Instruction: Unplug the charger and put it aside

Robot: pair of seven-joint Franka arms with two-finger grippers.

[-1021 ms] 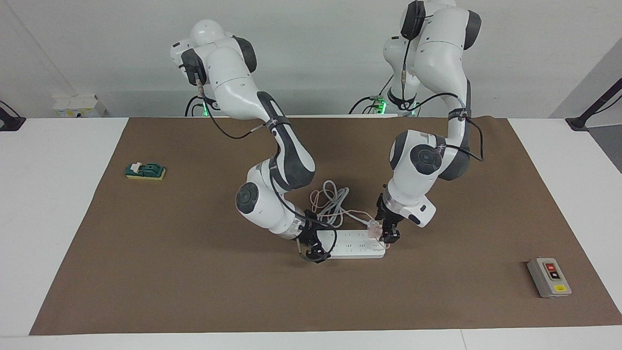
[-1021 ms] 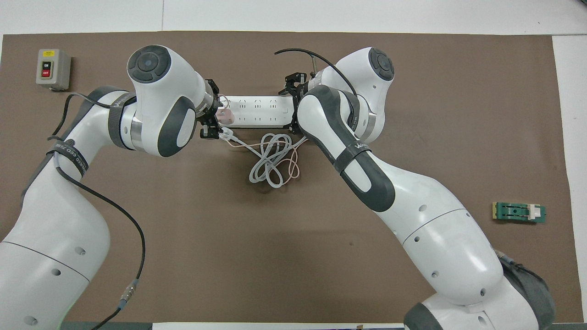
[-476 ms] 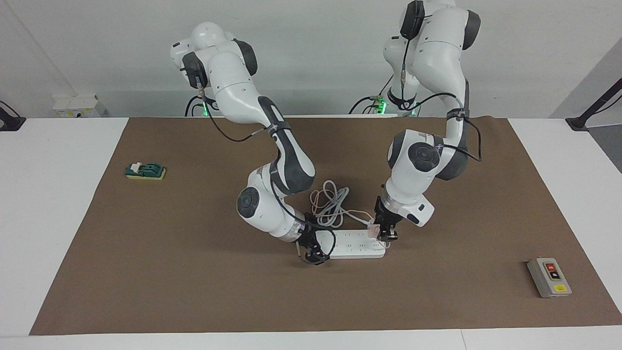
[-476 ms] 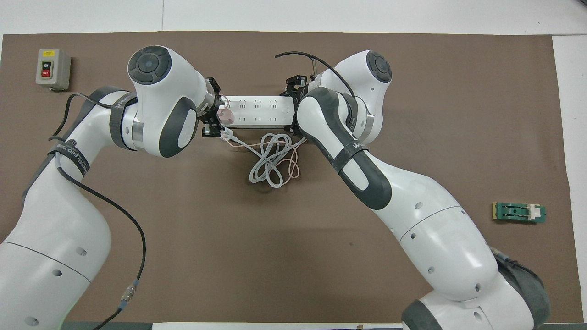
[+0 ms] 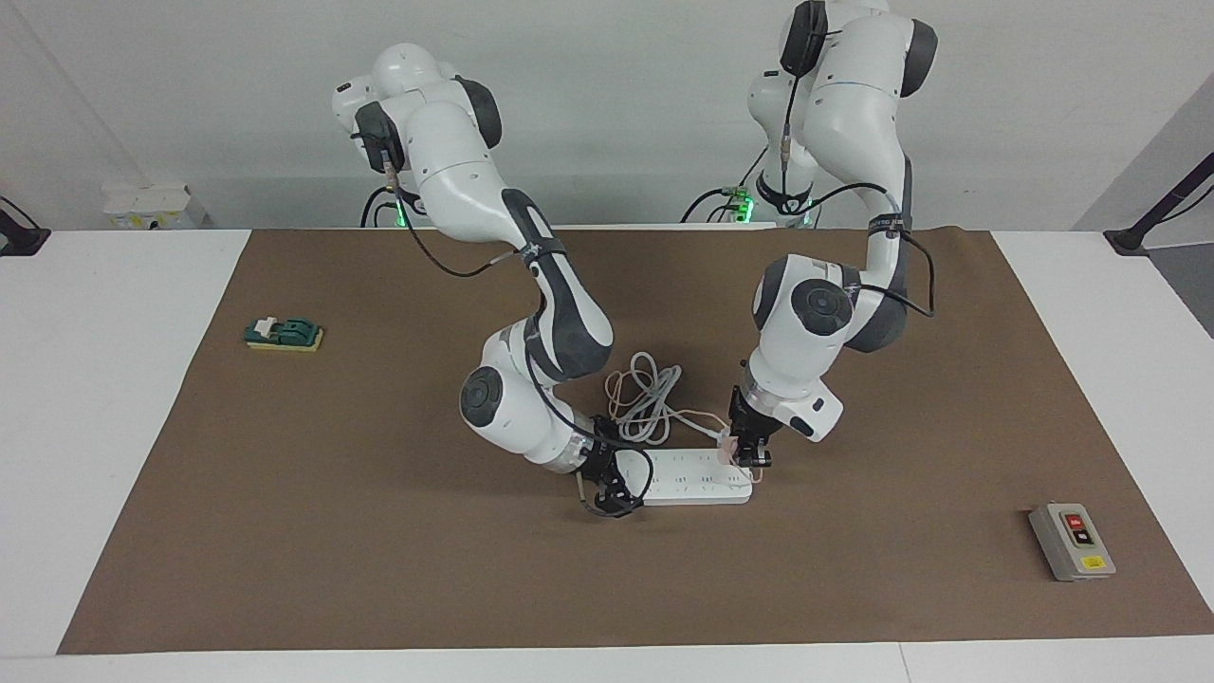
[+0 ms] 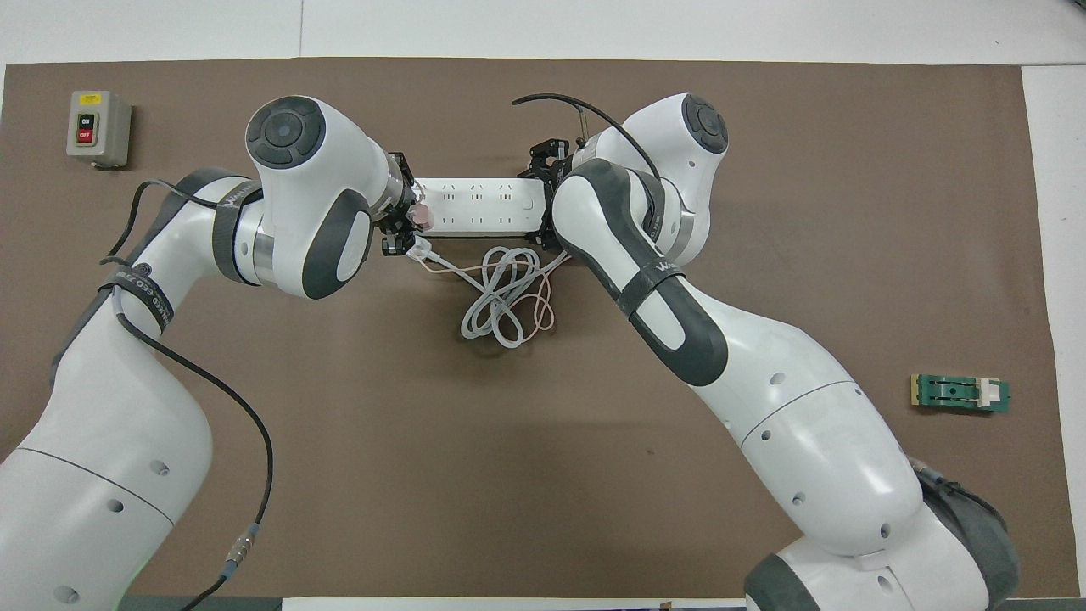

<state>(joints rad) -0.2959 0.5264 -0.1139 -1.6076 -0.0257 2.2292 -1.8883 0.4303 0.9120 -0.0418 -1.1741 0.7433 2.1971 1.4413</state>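
Item: charger point(image 5: 728, 446), small pale pink cube with a thin pink cable point(image 6: 543, 299).

Location: seated in the socket at the left arm's end of the white power strip point(image 5: 697, 484), near the middle of the brown mat point(image 5: 379, 531). Its cable runs toward the robots into a loose coil, tangled with the thicker white cord point(image 6: 485, 316).

Handling, as I judge it: light, rigid shell, smooth sides that could slip. I would hold the cube by two flat faces and pull straight out of the socket. The cable is limp and may drag the coil.

Left gripper point(image 5: 749, 455): clenched on the charger, at about 3 o'clock on the strip in the facing view.

Right gripper point(image 5: 607, 493): at the strip's 9 o'clock end, apparently bracing it. Its jaws are wide apart.

Also listed: grey switch box point(image 5: 1072, 541) and green block point(image 5: 283, 333), both well apart.
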